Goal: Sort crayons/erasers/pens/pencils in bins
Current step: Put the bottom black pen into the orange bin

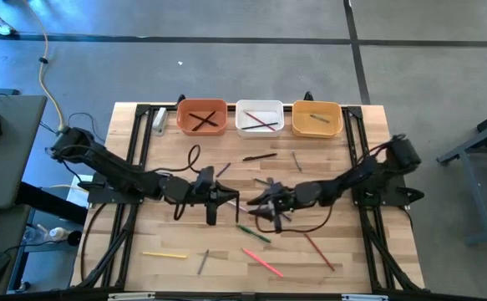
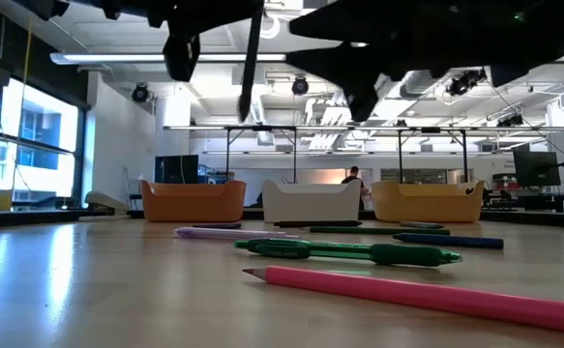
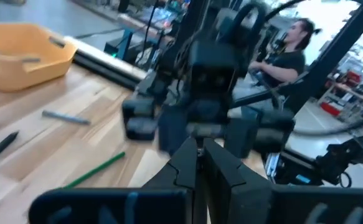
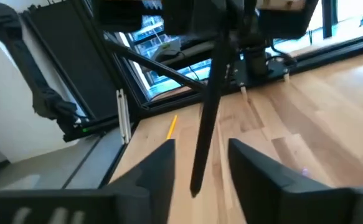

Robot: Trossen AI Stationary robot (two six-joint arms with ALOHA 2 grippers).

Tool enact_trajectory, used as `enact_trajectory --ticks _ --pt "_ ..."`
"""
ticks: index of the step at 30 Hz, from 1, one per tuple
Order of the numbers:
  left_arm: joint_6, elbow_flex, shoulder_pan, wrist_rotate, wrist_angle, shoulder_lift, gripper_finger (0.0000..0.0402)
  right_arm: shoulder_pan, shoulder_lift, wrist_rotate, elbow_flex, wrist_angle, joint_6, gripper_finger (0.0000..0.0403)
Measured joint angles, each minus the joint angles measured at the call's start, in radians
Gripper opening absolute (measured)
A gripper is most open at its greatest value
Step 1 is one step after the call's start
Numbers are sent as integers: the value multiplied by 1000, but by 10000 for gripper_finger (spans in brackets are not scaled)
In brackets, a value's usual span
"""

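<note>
The left claw (image 1: 211, 199) is clamped on a dark stick (image 4: 206, 118) that hangs from it above the middle of the desk (image 1: 176, 238), and the right claw (image 4: 200, 163) faces it with its fingers apart a little short of the stick's lower end, touching nothing that I can see. That arrangement reads as a hand-over between arms (probably because the stick's bin is easier for the right arm to reach).

Three bins stand in a row along the far edge: a terracotta bin (image 1: 201, 116) with two crossed dark sticks, a white bin (image 1: 260, 117) with two, and a yellow bin (image 1: 317, 119) with one or two.

Loose on the desk I count roughly ten sticks, among them a green pen (image 2: 354, 252), a pink pencil (image 2: 427, 295) and a yellow stick (image 1: 164, 253); so most of the sorting is not yet done.
</note>
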Motion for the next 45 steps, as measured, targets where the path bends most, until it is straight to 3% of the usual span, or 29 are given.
enact_trajectory --ticks 5,12,17,24,31,37,45 --pt "24 0 -3 2 49 12 0 0 70 15 64 19 20 194" --pt "50 0 -4 -1 95 12 0 0 89 15 109 27 -10 195" --pt "50 0 -4 -1 94 12 0 -3 88 30 119 31 -18 149" --pt "69 0 -6 -13 91 3 28 -5 88 15 118 16 -34 17" --pt "110 0 -27 3 39 -18 96 -10 79 7 116 11 -42 39" --pt "89 -1 -42 23 26 25 143 -21 78 7 116 34 -45 12" --pt "169 0 -21 78 207 110 141 -22 77 -32 145 10 -63 17"
